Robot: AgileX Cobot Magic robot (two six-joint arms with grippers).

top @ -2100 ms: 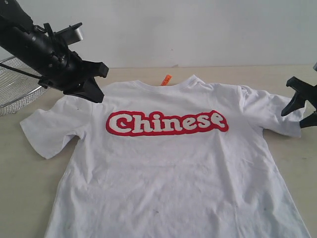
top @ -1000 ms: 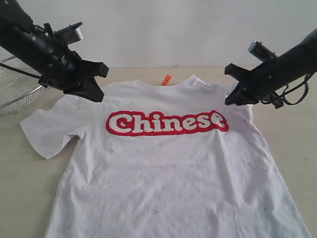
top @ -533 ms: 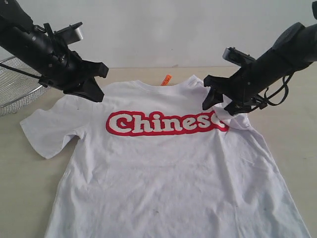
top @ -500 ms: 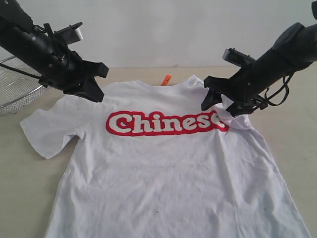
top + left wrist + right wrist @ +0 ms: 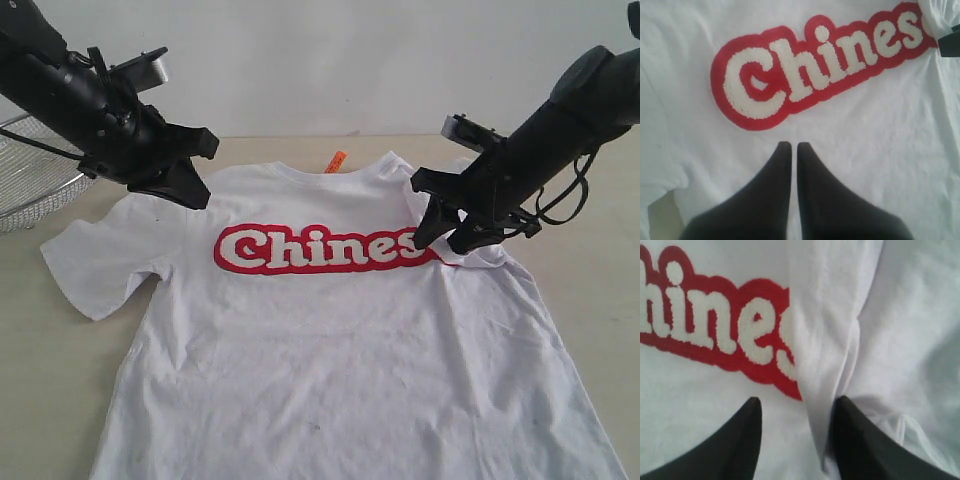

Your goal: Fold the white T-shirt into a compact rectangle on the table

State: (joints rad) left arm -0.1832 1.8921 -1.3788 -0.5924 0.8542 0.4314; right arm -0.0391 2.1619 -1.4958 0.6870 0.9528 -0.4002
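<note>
**A:** Jaws first: the right jaws stand parted, one finger on either side of the ridge where the right sleeve [image 5: 830, 340] is doubled over. No cloth looks pinched between them.

**B:** Where does the sleeve lie?

**A:** It is turned in over the chest of the white T-shirt [image 5: 330, 340] and covers the last letter of the red lettering [image 5: 320, 250]. The shirt lies front-up in the middle of the counter [image 5: 600, 300]. Its collar points to the far edge, and its hem runs out of view toward the near edge.

**B:** How do we finish this step well?

**A:** I would lift straight up, so the fingers [image 5: 735, 445] don't drag the fold open. The crease looks bunched rather than flat. A light press along it should help before the side panel is folded over.

**B:** And the other side?

**A:** The left jaws are closed on nothing, with the fingers [image 5: 775, 200] tip to tip. They seem to hang well above the shoulder cloth. The left sleeve [image 5: 95, 265] is spread flat toward the counter's left edge and, I think, needs the matching fold.

**B:** What about the arm poses?

**A:** The right arm [image 5: 540, 140] slopes down from the counter's right edge, with its wrist tipped so the jaws point down at the shirt. The left arm [image 5: 110, 120] comes in from the far left corner, near the wire basket [image 5: 25, 190]. It is angled down and inward.
</note>
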